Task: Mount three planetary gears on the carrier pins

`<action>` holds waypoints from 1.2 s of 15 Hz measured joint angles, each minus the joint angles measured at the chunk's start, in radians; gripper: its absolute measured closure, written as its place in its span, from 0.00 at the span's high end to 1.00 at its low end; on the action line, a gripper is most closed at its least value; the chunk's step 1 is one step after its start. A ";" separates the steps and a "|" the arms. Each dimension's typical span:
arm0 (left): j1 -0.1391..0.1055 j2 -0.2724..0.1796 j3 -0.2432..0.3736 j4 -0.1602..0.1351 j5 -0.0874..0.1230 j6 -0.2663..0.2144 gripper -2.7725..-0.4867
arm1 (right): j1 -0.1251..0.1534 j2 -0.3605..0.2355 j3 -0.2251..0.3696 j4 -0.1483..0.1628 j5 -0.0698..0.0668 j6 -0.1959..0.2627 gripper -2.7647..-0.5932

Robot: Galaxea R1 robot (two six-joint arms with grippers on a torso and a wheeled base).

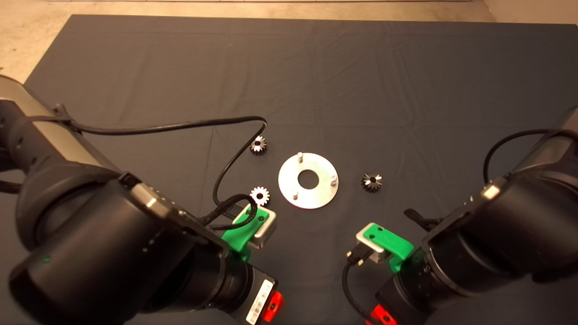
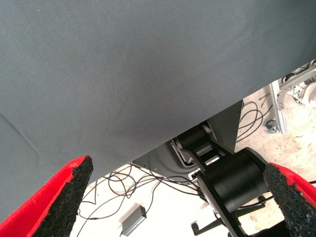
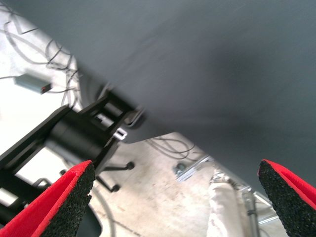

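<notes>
Three upright carrier pins [image 1: 299,156] stand bare; planetary gears [image 1: 258,145] lie around at roughly ten, eight, three o'clock.

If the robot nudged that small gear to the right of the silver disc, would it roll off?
Probably not: the gear lies flat on the mat, so it would likely slide. It looks like polished steel, so probably heavy for its size and slippery between the pads.

Head view: camera overhead, looking steeply down at the dark mat [image 1: 316,81], with the silver disc [image 1: 308,195] just below centre and both arms entering from the sides. Left wrist view: close behind the left gripper [image 2: 177,197], facing the mat's near edge and the floor beyond. Right wrist view: likewise behind the right gripper [image 3: 175,197]. All three share only the mat.
</notes>
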State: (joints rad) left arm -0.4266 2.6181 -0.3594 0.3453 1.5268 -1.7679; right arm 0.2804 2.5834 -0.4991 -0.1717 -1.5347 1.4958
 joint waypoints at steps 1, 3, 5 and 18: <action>0.000 0.000 0.000 0.000 0.000 0.000 0.89 | 0.000 -0.011 -0.027 -0.016 0.000 -0.050 0.86; 0.000 0.000 0.000 0.000 0.000 0.000 0.89 | 0.000 -0.026 -0.085 -0.054 0.001 -0.150 0.86; 0.000 0.000 0.000 0.000 0.000 0.000 0.89 | 0.000 -0.038 -0.146 -0.091 0.001 -0.218 0.86; 0.000 0.000 0.000 0.000 0.000 0.007 0.89 | -0.001 -0.046 -0.476 -0.221 0.002 -0.574 0.86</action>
State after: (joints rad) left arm -0.4266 2.6179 -0.3594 0.3453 1.5268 -1.7611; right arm 0.2798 2.5372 -0.9754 -0.3930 -1.5328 0.9214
